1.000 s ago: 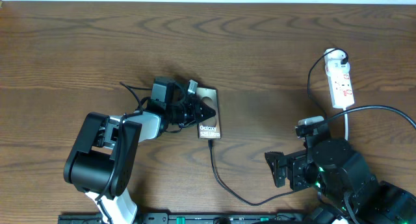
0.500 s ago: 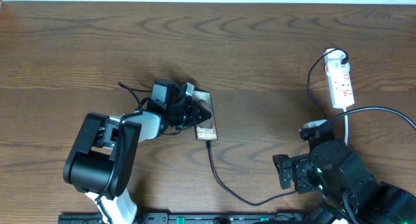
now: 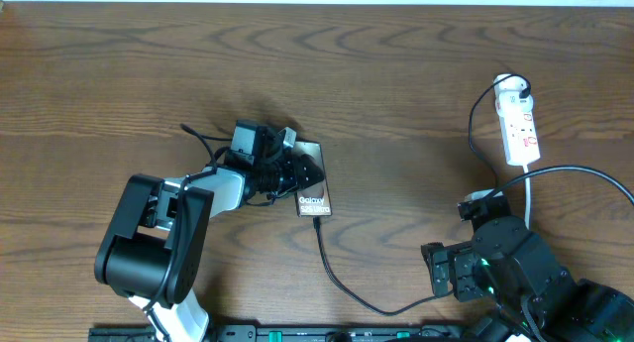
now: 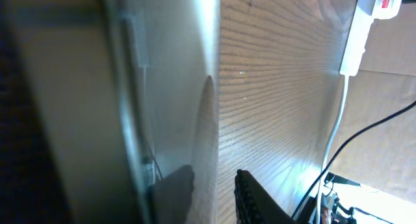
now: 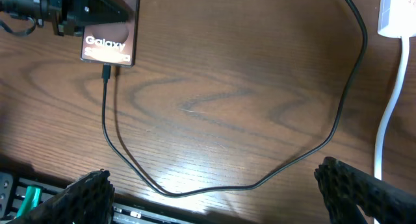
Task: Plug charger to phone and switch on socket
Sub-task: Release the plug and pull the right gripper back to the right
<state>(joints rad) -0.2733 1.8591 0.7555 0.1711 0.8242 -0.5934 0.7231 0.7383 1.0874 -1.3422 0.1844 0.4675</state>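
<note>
Dark grey-brown slab phone [image 3: 315, 195] lies loose by left end effector [image 3: 303, 171], with its plugged thin black charger cable [image 3: 337, 280]; right end effector [image 5: 218, 185], at 5 o'clock, gapes empty.

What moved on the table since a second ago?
The right gripper, open and empty, pulled back toward the table's near edge. The phone, under the left gripper, turned a little, and its far end shifted leftward. The charger stayed in the phone's near end, and the socket didn't move.
</note>
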